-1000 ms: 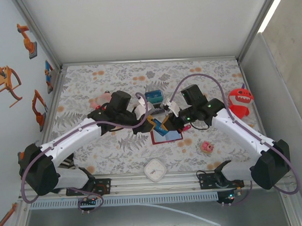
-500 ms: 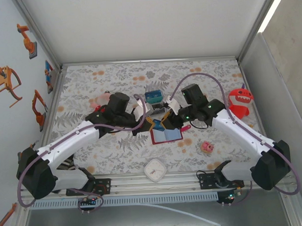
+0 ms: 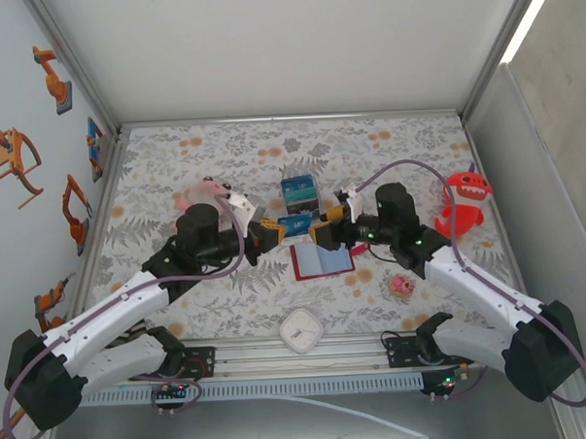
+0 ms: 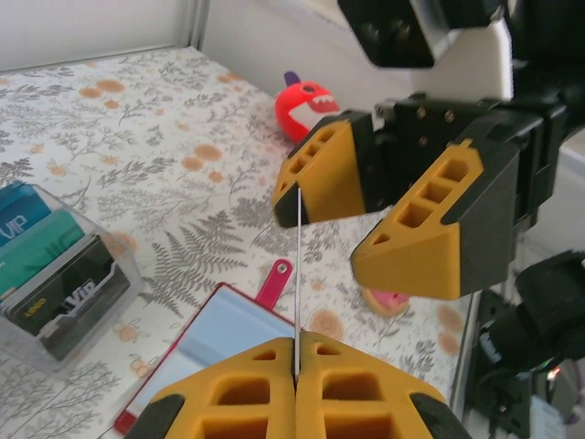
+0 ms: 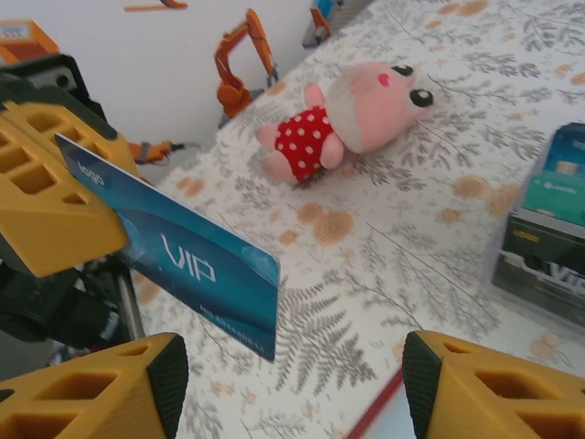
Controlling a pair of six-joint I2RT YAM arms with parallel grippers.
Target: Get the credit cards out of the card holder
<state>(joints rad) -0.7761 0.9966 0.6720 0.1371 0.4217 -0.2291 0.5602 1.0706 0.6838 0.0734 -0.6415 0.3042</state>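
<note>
The flower-patterned table (image 3: pixel 173 147) carries everything. The 2 arms reach inward from 7 and 5 o'clock, and their grippers meet just past the table's middle.

The left gripper (image 3: pixel 272 229) is clamped tight on 1 blue credit card (image 3: pixel 296 224), held off the table with its free end pointing toward 3 o'clock. In the right wrist view that credit card (image 5: pixel 183 265) reads "VIP". In the left wrist view it (image 4: pixel 298 274) is a thin line seen edge-on, rising out of the closed left gripper (image 4: pixel 297 343).

The right gripper (image 3: pixel 325 232) faces it with its jaws spread wide and the card's free end between them. One of its fingers (image 4: pixel 324 178) is at the card's far tip; I cannot tell whether they touch.

The card holder (image 3: pixel 321 260) lies open and flat below the 2 grippers, blue-grey inside up, its red tab (image 4: pixel 274 280) sticking out of the right edge. Whether more cards sit in its pockets I cannot tell.

From the card holder:
- a clear box (image 3: pixel 298 192) with cards standing in it, at 12 o'clock
- a pink plush (image 3: pixel 202 192), at 10 o'clock
- a red monster toy (image 3: pixel 462 195), at 2 o'clock
- a white clock (image 3: pixel 302 328), at 6 o'clock
- a small pink toy (image 3: pixel 403 286), at 4 o'clock
</note>
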